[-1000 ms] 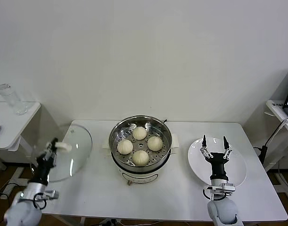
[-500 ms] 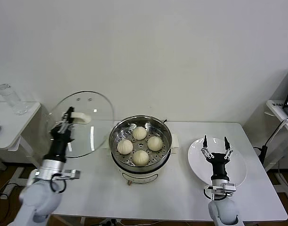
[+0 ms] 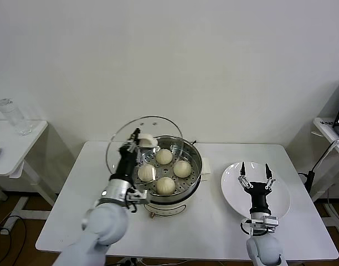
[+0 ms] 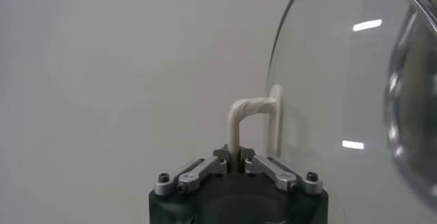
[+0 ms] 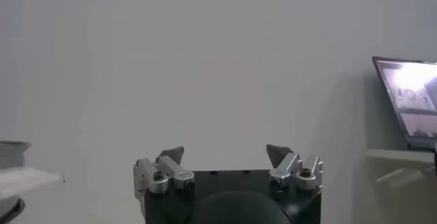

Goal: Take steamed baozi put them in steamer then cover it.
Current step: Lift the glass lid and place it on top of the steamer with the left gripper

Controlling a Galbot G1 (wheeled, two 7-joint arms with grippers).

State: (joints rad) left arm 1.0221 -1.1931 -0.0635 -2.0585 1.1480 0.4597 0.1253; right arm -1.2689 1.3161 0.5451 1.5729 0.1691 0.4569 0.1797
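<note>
We see the left gripper (image 3: pixel 134 137) pinching the cover (image 3: pixel 147 145) by its white handle, glass tilted on edge over the steamer (image 3: pixel 165 166) left rim. Four steamed baozi (image 3: pixel 165 185) sit inside. Right gripper (image 3: pixel 255 171) spread over the plate (image 3: pixel 280 205), table (image 3: pixel 214 227) bare near us

Partly hidden and cut off around the two tools

The cover (image 3: pixel 144 149), tilted and clamped in the left tool (image 3: pixel 135 136), veils the steamer (image 3: pixel 167 166) rim behind its glass; in the left wrist view the cover (image 4: pixel 341 95) runs off the edge. Beneath the right tool (image 3: pixel 254 169) part of the plate (image 3: pixel 280 194) is hidden, and the laptop (image 5: pixel 408 102) beside it is cropped.
</note>
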